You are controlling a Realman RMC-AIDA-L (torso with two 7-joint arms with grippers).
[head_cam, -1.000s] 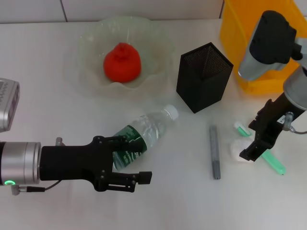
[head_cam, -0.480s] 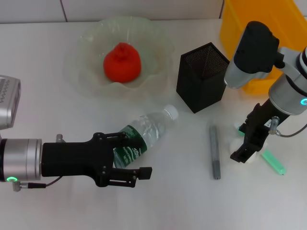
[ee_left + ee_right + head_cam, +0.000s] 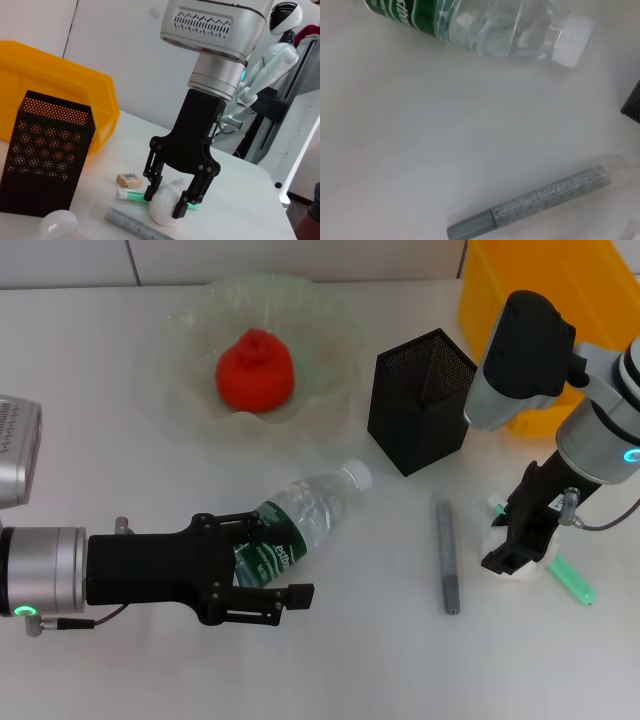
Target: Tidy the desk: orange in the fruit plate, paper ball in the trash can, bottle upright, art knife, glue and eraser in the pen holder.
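The orange (image 3: 255,370) lies in the fruit plate (image 3: 180,330). The bottle (image 3: 300,520) lies on its side, also in the right wrist view (image 3: 485,25). My left gripper (image 3: 272,560) is open, with one finger over the bottle's green label end. My right gripper (image 3: 510,555) is open and stands over the white paper ball (image 3: 167,207), one finger on each side. The art knife (image 3: 447,555) lies left of the ball. The glue (image 3: 572,582) lies under and right of the right gripper. The eraser (image 3: 128,180) shows only in the left wrist view. The pen holder (image 3: 425,400) stands upright.
The trash can (image 3: 490,290) stands at the back right, behind the right arm and beside the pen holder. A grey device (image 3: 15,455) sits at the left edge. A white humanoid robot (image 3: 270,90) stands beyond the table in the left wrist view.
My right gripper has moved left and down onto the paper ball, which now sits between its fingers. My left gripper has hardly moved.
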